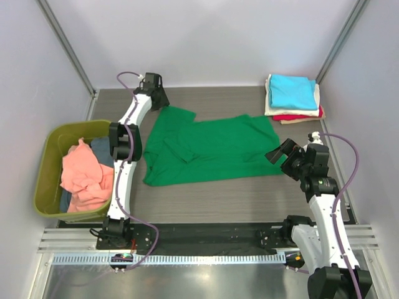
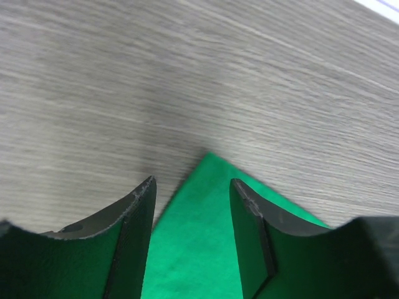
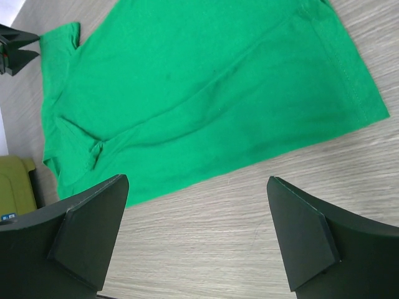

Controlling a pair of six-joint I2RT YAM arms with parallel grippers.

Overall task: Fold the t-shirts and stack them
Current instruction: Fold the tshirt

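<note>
Your worktop (image 1: 249,199) carries the green shirt (image 1: 212,149), spread flat at centre. The tub (image 1: 42,177) sits far left and the folded stack (image 1: 293,96) far right. Your left claw (image 2: 192,187) stands parted over the shirt's far corner, pinching nothing. Your right claw (image 3: 198,180) is spread wide near the hem.

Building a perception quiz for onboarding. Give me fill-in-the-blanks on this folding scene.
1. The t-shirt spread flat on the table is ____.
2. The folded stack at the far right has a ____ shirt on top.
3. The right gripper near the hem is ____, holding nothing.
4. The salmon-pink shirt lies in an olive ____.
Missing words: green; cyan; open; tub.
</note>
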